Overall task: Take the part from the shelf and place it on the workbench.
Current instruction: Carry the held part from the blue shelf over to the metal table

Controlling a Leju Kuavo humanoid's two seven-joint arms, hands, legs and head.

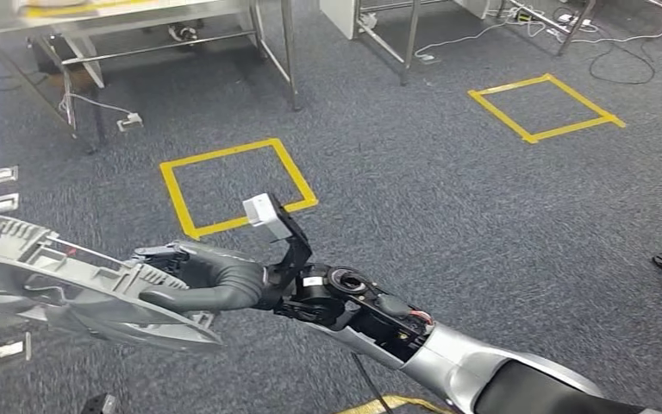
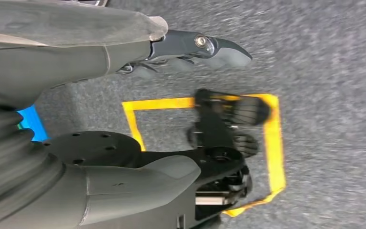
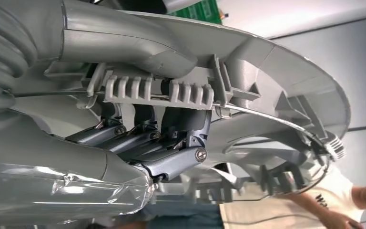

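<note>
The part is a large, flat grey plastic moulding with ribs and clips, carried low at the left of the head view above the carpet. My right hand grips its near edge, with the silver arm reaching in from the lower right. In the right wrist view the dark fingers curl into the part's ribbed underside. My left hand hangs over the floor with its fingers stretched out and nothing in them.
Two yellow taped squares mark the grey carpet. Metal table legs stand at the back left, and cables trail at the back right. A person in a white shirt stands beyond the part.
</note>
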